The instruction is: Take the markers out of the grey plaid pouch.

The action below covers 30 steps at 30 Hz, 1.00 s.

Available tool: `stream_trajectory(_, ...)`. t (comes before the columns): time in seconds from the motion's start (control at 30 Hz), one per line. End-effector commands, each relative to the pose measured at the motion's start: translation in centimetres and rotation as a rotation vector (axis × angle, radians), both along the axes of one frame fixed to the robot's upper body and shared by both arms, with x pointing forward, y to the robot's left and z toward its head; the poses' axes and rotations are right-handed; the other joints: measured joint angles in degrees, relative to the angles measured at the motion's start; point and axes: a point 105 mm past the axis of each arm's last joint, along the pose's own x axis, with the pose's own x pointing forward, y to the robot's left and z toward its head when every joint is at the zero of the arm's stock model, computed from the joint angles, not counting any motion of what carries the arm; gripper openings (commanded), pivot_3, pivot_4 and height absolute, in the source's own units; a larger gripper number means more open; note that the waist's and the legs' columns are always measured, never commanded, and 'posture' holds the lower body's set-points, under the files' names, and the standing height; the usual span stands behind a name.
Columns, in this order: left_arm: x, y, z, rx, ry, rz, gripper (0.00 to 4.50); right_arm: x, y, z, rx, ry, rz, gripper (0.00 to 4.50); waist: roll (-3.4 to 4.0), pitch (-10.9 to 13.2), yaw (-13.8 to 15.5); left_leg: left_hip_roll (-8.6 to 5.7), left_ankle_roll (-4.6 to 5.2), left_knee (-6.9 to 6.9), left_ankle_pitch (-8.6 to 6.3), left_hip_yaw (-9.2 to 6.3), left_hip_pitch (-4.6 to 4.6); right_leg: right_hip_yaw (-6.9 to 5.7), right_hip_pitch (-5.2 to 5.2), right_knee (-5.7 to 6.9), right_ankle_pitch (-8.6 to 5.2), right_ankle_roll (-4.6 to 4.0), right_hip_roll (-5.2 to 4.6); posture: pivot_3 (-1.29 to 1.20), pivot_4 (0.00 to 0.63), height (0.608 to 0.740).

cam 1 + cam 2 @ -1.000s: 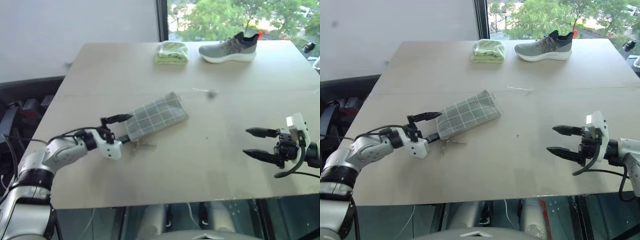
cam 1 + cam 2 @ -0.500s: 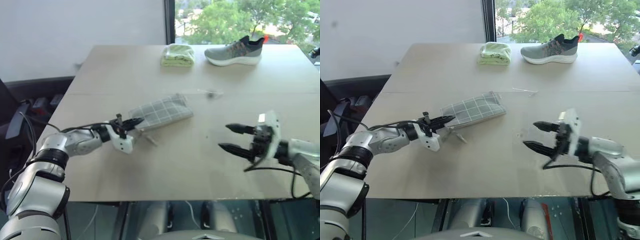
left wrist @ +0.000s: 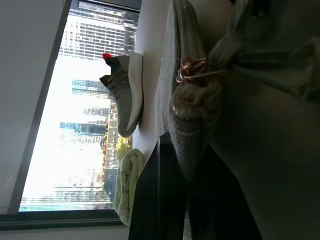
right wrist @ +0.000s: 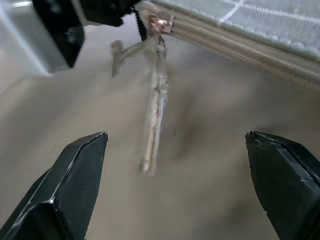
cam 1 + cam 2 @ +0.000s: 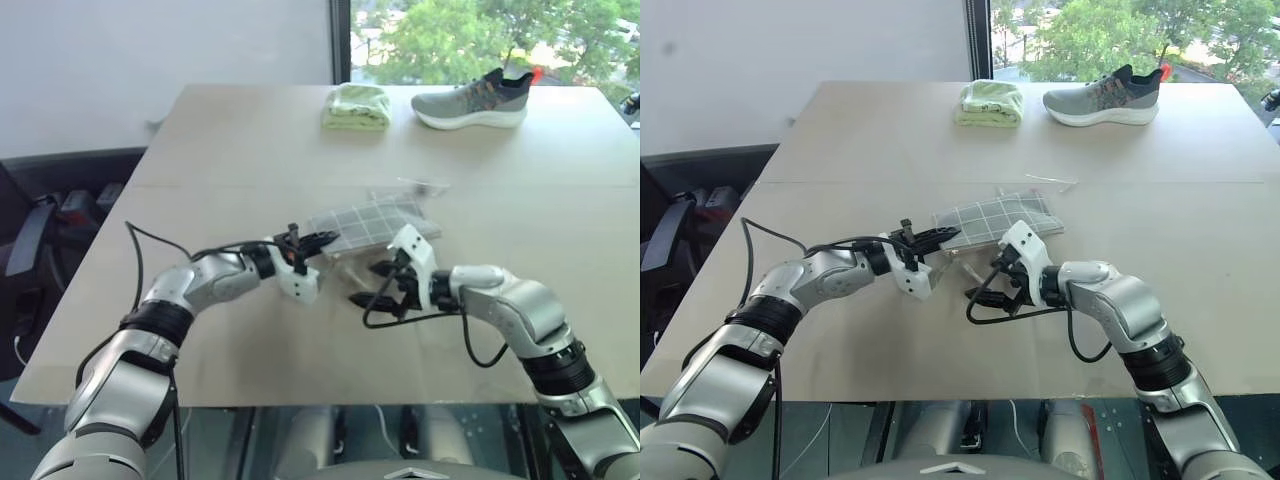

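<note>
While your right gripper hangs with its black fingers spread wide just short of the soft grey plaid fabric pouch, your left gripper is clenched on that pouch's near corner at mid-table, where a thin pull cord dangles. No markers can be made out. Farther back on the pale wooden table lie a folded light green cloth and a grey running shoe.

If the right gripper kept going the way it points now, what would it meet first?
Probably the pull cord hanging from the grey plaid pouch, then the left gripper shut on the pouch's corner; depth is uncertain.
</note>
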Motion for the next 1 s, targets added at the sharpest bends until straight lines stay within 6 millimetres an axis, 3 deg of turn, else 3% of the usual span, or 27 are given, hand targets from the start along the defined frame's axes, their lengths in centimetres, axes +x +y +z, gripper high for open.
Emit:
stream_trajectory(0.03,-0.4,-1.8,0.0,-0.025,-0.003,-0.034,0.03,1.1,0.9,0.9,-0.007,-0.019,-0.015,4.50,0.00,0.00,-0.04,0.00,-0.02,0.00,0.01,-0.01,0.00,-0.03,0.00,0.02,0.00,0.01,0.01,0.00,0.150,0.740)
stream_trajectory(0.13,-0.4,-1.9,-0.2,-0.025,0.001,-0.029,0.00,1.1,1.1,1.6,0.020,-0.019,-0.018,3.18,-0.01,0.00,-0.22,0.02,-0.05,0.00,0.03,-0.06,-0.02,-0.10,0.00,0.03,-0.01,0.01,0.04,0.00,0.150,0.740)
stream_trajectory(0.3,-0.4,-2.1,-0.4,-0.030,0.006,-0.025,0.00,1.3,0.8,1.9,0.003,-0.042,-0.044,0.59,-0.01,0.00,-0.81,0.02,-0.05,0.00,0.03,-0.08,-0.03,-0.10,0.00,0.02,-0.01,0.02,0.03,0.00,0.150,0.740)
stream_trajectory(0.37,-0.4,-2.3,-0.4,-0.035,0.008,-0.025,0.00,1.7,0.5,2.1,0.001,-0.051,-0.086,0.03,-0.01,0.00,-0.98,0.02,-0.05,0.00,0.03,-0.08,-0.03,-0.10,0.01,0.03,-0.01,0.02,0.02,0.00,0.150,0.740)
stream_trajectory(0.57,-0.5,-2.8,-0.9,-0.074,0.039,-0.008,0.00,2.8,-1.7,2.1,0.028,-0.018,-0.299,0.03,-0.03,-0.01,-1.11,0.03,-0.08,0.00,0.05,-0.25,-0.01,-0.10,0.02,0.05,-0.01,0.02,0.02,0.00,0.150,0.740)
stream_trajectory(0.8,-0.7,-3.6,-0.8,-0.174,0.079,0.039,0.00,3.8,-4.4,2.2,0.257,0.223,-0.646,0.03,-0.02,-0.04,-1.14,0.03,-0.09,-0.01,0.05,-0.23,-0.02,-0.09,0.02,0.07,0.00,0.02,0.02,0.00,0.150,0.740)
stream_trajectory(1.0,-1.3,-4.0,0.9,-0.280,0.080,0.045,0.00,5.8,-10.8,2.6,0.418,0.301,-1.041,0.03,0.00,-0.04,-1.20,0.01,-0.10,-0.03,0.05,-0.37,-0.05,-0.05,-0.02,0.04,0.00,0.02,0.01,0.00,0.150,0.740)
